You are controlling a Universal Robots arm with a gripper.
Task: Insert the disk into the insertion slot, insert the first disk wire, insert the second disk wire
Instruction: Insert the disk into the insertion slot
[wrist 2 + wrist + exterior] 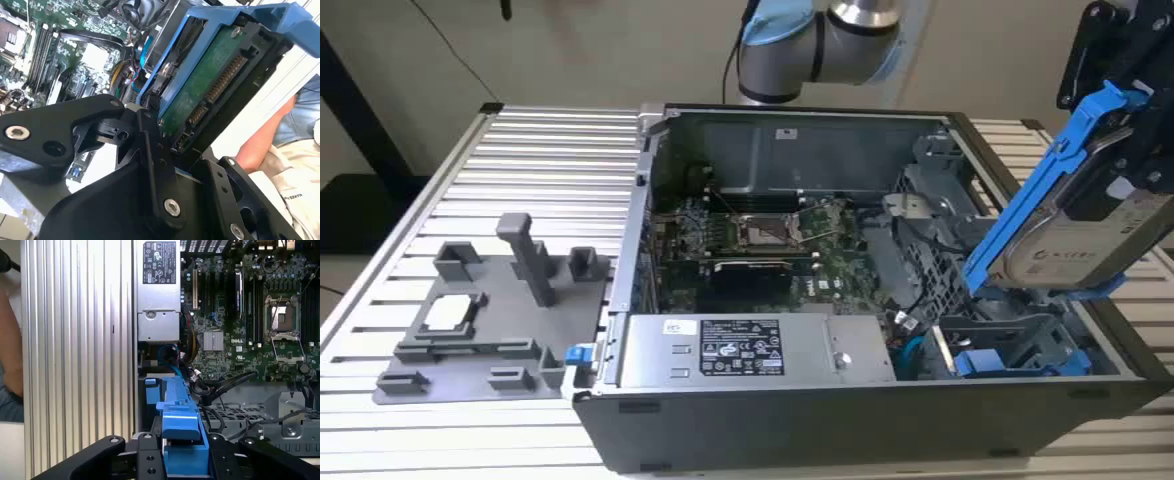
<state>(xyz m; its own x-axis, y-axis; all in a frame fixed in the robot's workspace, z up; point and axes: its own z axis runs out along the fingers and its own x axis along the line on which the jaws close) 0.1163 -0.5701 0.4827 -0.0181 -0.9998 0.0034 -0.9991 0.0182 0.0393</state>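
My gripper (pixel 1129 172) is shut on the disk (pixel 1067 235), a silver drive in a bright blue carrier. It holds the disk tilted in the air over the exterior view's right end of the open computer case. In the second wrist view the disk (pixel 210 85) shows its green board and connectors, clamped between my black fingers (pixel 150 145). In the first wrist view the carrier's blue end (pixel 180 432) sits in the gripper (pixel 182 462). Below the disk lies the insertion slot (pixel 1007 335) in the grey drive cage. A thin blue cable (pixel 909 352) and black cables (pixel 225 382) lie loose beside the cage.
Another blue-ended carrier (pixel 994 362) sits low in the cage. A silver power-supply box (pixel 734 350) fills the case's front, with the motherboard (pixel 747 235) behind it. A grey fixture (pixel 480 310) lies on the slatted table (pixel 547 160). A person's arm (pixel 265 140) is close by.
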